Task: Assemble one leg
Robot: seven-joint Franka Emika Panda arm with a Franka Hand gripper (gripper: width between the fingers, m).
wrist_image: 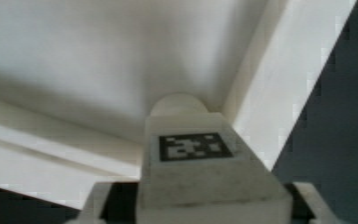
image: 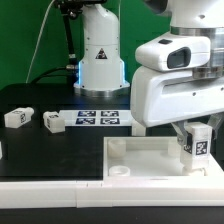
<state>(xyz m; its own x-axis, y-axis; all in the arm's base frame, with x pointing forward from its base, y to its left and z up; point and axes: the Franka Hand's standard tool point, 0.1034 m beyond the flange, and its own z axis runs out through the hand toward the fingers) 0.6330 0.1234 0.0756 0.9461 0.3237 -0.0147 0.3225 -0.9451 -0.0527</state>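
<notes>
My gripper is shut on a leg, a white blocky peg with a square tag, and holds it upright over the white tray by the tray's near corner on the exterior view's right. In the wrist view the leg fills the space between my fingers, tag facing the camera, with the tray's rim and floor behind it. I cannot tell whether the leg's lower end touches the tray. Two loose legs lie on the black table at the exterior view's left.
The marker board lies behind the tray. The robot base stands at the back. A round socket shows at the tray's near corner. Another white part shows at the exterior view's left edge.
</notes>
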